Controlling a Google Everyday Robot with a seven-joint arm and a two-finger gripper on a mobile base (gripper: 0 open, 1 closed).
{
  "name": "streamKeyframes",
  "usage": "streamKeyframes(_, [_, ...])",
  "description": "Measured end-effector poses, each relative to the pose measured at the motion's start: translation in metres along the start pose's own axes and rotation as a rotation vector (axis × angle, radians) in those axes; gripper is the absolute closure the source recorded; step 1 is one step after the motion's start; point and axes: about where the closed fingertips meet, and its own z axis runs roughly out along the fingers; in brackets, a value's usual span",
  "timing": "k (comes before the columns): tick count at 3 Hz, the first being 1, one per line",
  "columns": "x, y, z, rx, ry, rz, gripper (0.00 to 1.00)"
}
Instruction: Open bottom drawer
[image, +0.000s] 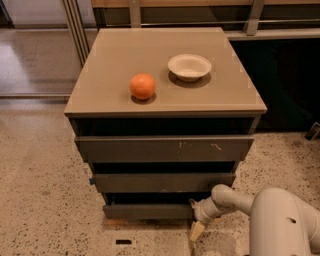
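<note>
The bottom drawer is the lowest of three dark grey-brown fronts, a plain flat slab near the floor. My gripper hangs from the white arm at the drawer's right end, with one pale fingertip pointing down towards the floor just in front of the drawer's right corner. The middle front has a blue bit at its left end. The top front is the widest and has white scuff marks.
On the cabinet top lie an orange and a white bowl. The floor is speckled stone. A dark wall panel stands to the right, and metal posts stand behind on the left. A small dark object lies on the floor.
</note>
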Motion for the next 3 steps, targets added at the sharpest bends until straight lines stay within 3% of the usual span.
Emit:
streamKeyframes(2, [0.009,0.062,-0.02,-0.098,-0.003,0.058,0.0])
streamKeyframes(3, [0.009,0.062,-0.02,-0.098,-0.003,0.058,0.0])
